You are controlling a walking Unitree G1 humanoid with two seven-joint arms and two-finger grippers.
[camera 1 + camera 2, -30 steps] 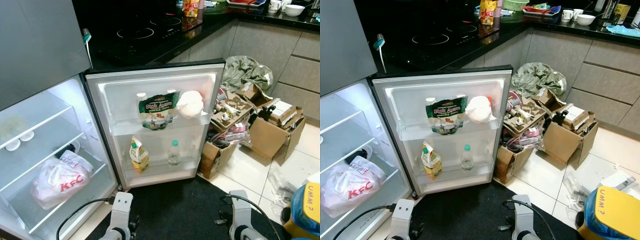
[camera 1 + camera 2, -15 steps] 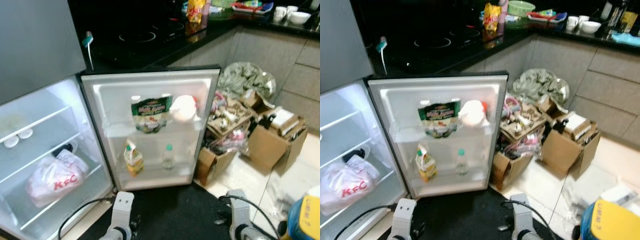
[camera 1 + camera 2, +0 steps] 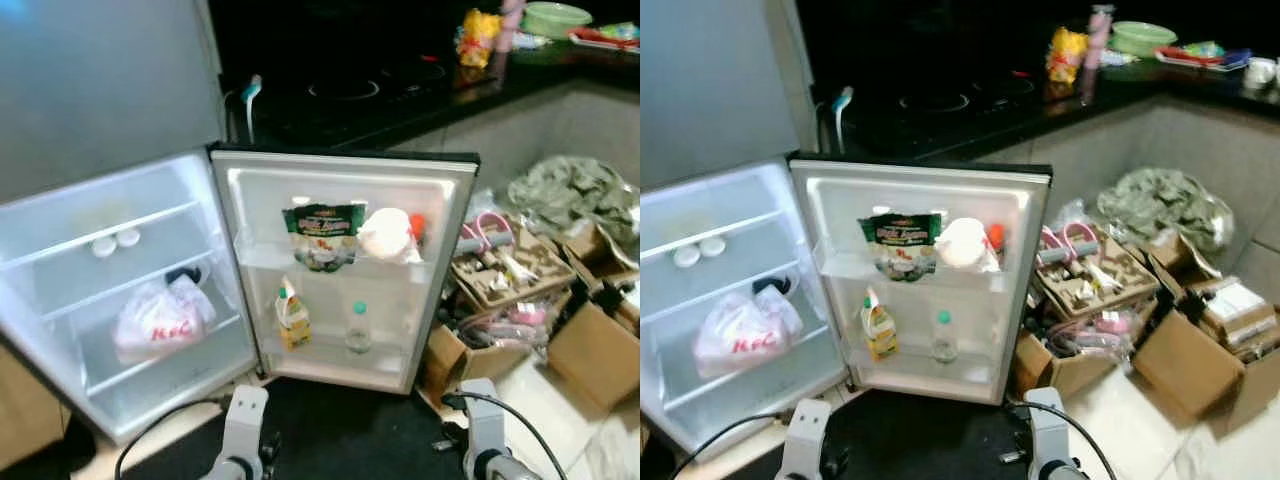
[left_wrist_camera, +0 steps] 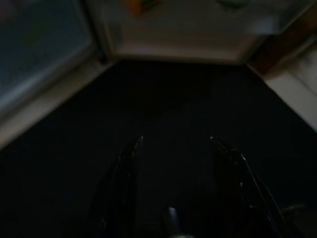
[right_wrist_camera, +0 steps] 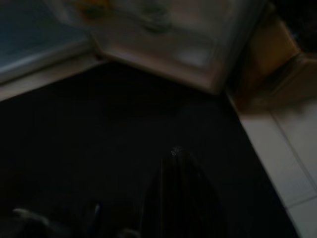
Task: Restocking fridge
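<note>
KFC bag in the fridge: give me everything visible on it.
The KFC bag is a white, thin plastic carrier with red KFC lettering on its side. It looks full and slumped, with its gathered top toward the fridge door. It sits on a shelf in the lit, open fridge compartment, below the shelf carrying two small white round items. Something dark shows just behind its top. Its contents are hidden.

White bag (image 3: 160,320) — red letters, seemingly "KFC".
</note>
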